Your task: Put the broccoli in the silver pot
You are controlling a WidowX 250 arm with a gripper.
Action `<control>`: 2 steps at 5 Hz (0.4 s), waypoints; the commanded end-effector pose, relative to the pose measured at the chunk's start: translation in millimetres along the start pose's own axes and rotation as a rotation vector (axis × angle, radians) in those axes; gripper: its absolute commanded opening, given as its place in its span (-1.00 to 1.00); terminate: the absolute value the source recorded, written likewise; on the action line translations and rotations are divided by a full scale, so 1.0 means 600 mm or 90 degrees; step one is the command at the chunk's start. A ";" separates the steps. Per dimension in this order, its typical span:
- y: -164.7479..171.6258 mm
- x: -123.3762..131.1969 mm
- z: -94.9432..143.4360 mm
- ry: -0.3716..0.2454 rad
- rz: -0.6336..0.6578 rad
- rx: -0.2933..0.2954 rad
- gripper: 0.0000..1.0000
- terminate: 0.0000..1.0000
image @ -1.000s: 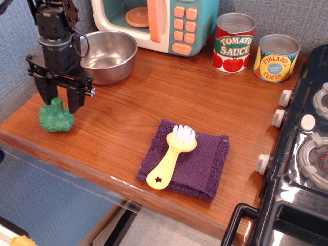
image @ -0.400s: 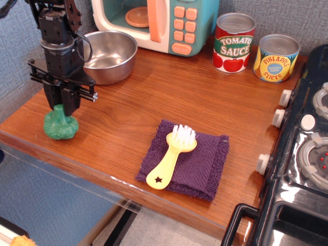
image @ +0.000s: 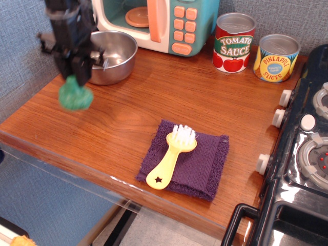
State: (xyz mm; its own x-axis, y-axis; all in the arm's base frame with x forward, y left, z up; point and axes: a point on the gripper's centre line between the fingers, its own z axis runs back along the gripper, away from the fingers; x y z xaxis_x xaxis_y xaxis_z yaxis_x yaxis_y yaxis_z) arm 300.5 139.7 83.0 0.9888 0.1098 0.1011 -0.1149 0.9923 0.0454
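My gripper (image: 74, 78) is shut on the stem of the green toy broccoli (image: 75, 96) and holds it in the air above the left part of the wooden table, head down. Both are motion-blurred. The silver pot (image: 114, 53), a shiny round steel bowl, stands just behind and right of the gripper, at the back left. Its inside shows nothing in it.
A toy microwave (image: 154, 20) stands behind the pot. A tomato sauce can (image: 233, 42) and a pineapple can (image: 275, 57) stand at the back right. A yellow brush (image: 170, 156) lies on a purple cloth (image: 205, 166) at the front. A toy stove (image: 302, 154) borders the right edge.
The gripper closed on the broccoli's stem and lifted it off the table, moving up and slightly right toward the pot.
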 end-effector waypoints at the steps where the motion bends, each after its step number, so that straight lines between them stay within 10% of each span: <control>1: 0.038 0.105 0.116 -0.137 0.054 0.031 -1.00 -1.00; 2: 0.062 0.146 0.109 -0.147 0.084 0.040 -1.00 -1.00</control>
State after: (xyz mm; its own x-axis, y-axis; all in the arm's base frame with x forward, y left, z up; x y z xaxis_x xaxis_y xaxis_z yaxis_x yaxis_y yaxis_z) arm 380.7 177.7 131.7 0.9351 0.2208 0.2772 -0.2475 0.9667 0.0648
